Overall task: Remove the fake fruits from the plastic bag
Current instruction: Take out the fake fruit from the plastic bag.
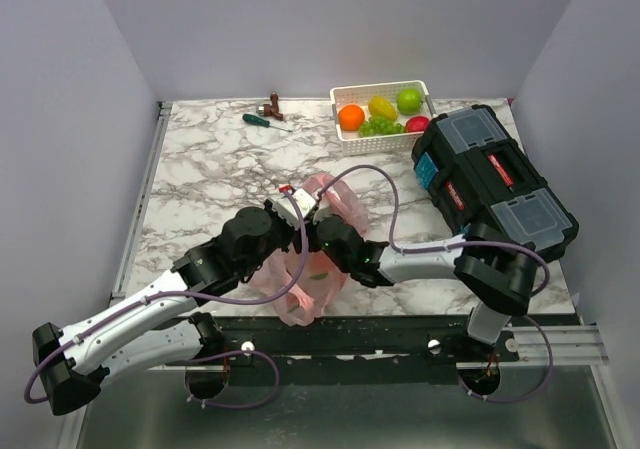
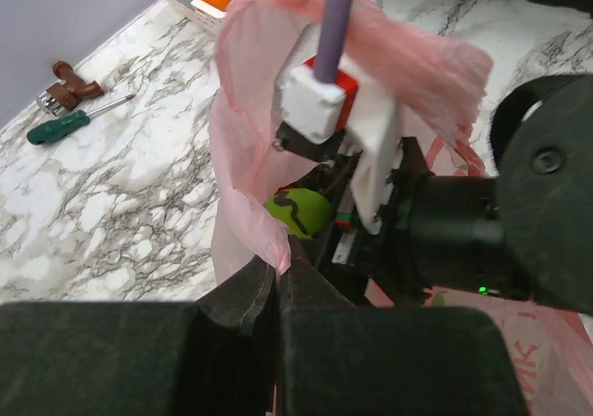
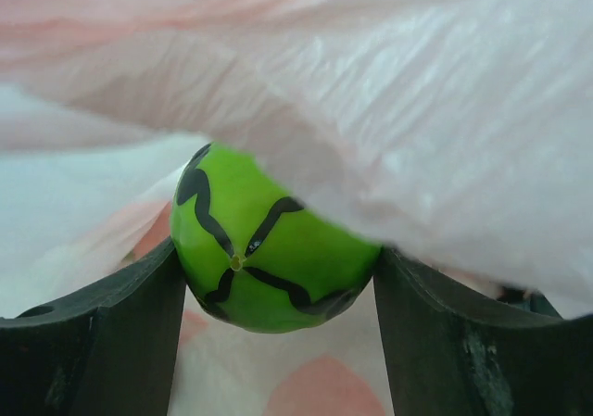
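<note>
The pink plastic bag [image 1: 345,201] lies crumpled near the table's front edge. My left gripper [image 2: 281,272] is shut on a fold of the bag's rim [image 2: 243,157] and holds the mouth up. My right gripper [image 3: 276,254] reaches inside the bag [image 3: 417,129]. Its two fingers press against both sides of a glossy green fruit with black stripes [image 3: 269,249]. In the left wrist view that same green fruit [image 2: 301,212] shows through the opening. More fake fruits rest in the basket: an orange [image 1: 351,117], a lemon [image 1: 382,106], a green apple [image 1: 409,99], green grapes [image 1: 380,126] and a red apple [image 1: 417,124].
A white perforated basket [image 1: 342,95] stands at the back right. Beside it, a black toolbox [image 1: 490,179] fills the right side. A green-handled screwdriver [image 1: 265,121] and a small brown part [image 1: 274,102] lie at the back. Both arms crowd around the bag.
</note>
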